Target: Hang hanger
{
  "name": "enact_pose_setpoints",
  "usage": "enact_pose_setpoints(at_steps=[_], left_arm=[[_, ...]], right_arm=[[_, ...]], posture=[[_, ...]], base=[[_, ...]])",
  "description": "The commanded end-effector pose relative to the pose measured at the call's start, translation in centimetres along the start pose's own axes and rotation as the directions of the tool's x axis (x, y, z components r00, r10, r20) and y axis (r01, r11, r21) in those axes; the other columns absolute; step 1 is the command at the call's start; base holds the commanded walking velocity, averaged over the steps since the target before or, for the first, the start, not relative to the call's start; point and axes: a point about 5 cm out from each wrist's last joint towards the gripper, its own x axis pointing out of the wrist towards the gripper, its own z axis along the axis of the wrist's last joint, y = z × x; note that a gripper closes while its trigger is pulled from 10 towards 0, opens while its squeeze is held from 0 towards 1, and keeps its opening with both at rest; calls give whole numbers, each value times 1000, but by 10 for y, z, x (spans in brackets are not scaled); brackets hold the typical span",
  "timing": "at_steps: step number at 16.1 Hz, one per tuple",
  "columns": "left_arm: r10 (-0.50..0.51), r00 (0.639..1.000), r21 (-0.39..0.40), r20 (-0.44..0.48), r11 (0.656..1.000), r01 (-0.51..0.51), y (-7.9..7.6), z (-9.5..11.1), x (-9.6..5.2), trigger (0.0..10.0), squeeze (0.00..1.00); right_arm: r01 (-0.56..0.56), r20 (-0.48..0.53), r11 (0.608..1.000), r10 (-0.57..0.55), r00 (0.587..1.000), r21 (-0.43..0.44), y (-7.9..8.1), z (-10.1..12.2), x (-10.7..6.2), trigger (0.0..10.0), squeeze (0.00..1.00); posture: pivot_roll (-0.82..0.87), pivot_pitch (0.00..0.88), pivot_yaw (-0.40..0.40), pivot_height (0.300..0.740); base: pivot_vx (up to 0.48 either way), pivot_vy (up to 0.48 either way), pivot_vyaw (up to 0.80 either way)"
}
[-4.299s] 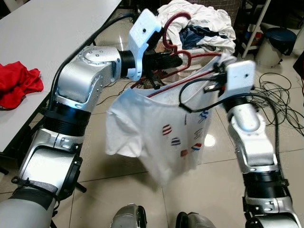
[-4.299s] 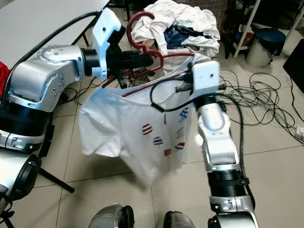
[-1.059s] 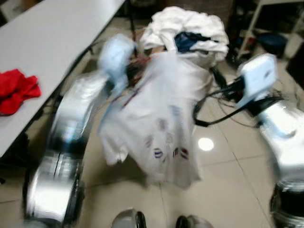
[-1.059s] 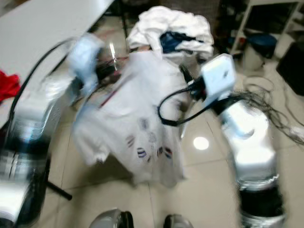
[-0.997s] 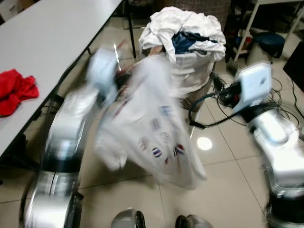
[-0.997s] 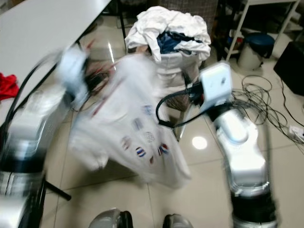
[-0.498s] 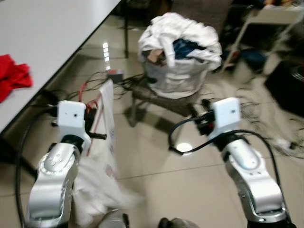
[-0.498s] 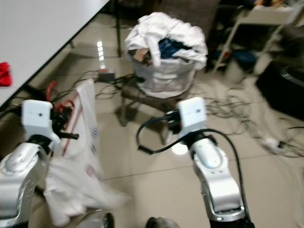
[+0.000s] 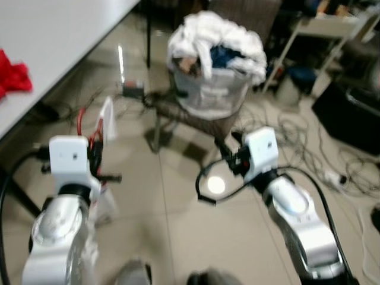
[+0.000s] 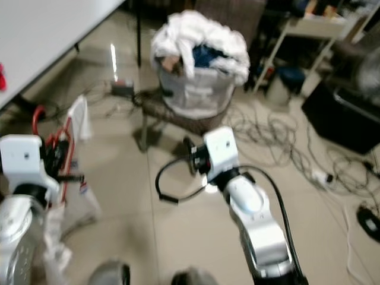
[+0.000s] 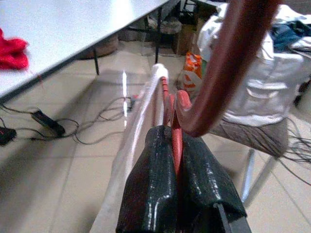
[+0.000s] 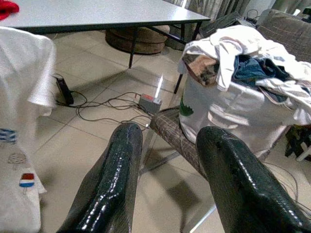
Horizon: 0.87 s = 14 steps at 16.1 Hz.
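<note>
My left gripper (image 9: 100,157) is low on the left, shut on the neck of a red hanger (image 11: 176,127). The hanger's thick hook (image 11: 228,63) curves up close to the wrist camera. A white T-shirt (image 10: 80,122) with small striped prints hangs from the hanger beside the left arm, and its lower part is blurred. My right gripper (image 12: 170,133) is out in front at the middle, open, with only floor between its fingers. It stands apart from the shirt (image 12: 19,97).
A bag piled with laundry (image 9: 211,65) sits on a low stool ahead. A grey table (image 9: 53,35) with a red cloth (image 9: 12,77) runs along the left. Cables (image 9: 309,148) litter the tiled floor at right, near a white shelf (image 9: 309,29) and a dark box (image 9: 350,119).
The right gripper has come off the shirt and stands open. The left arm has dropped low to the left with hanger and shirt. The whole view has shifted and is blurred.
</note>
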Motion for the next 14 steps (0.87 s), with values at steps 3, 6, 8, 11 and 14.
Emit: enact_pose_setpoints(at_steps=[3, 6, 8, 11, 14], left_arm=[[-23, 999, 5, 41, 1000, 23, -6, 11, -2, 10000, 0], [-43, 998, 20, 40, 999, 43, -8, 11, -2, 10000, 0], [-53, 998, 18, 45, 998, 52, -9, 12, -1, 10000, 0], [-111, 992, 67, 55, 992, 107, -15, 13, 9, 10000, 0], [-90, 995, 72, 44, 994, 86, -13, 12, 1, 10000, 0]], right_arm=[[-28, -46, 999, 26, 999, -39, 1, -13, -2, 10000, 0], [-37, -32, 999, 36, 999, -32, 1, -13, -1, 10000, 0], [-26, -28, 999, 25, 999, -30, 0, -13, -1, 10000, 0], [-120, -15, 992, 120, 993, -46, 6, -11, -1, 10000, 0], [-134, -23, 989, 132, 991, -70, 7, -14, -4, 10000, 0]], posture=[[113, 83, -121, 740], [113, 83, -119, 740], [107, 86, -120, 740], [103, 88, -131, 740], [105, 85, -131, 740]], base=[[-343, 0, 0], [-365, 0, 0], [-349, 0, 0], [0, 0, 0], [0, -411, 533]])
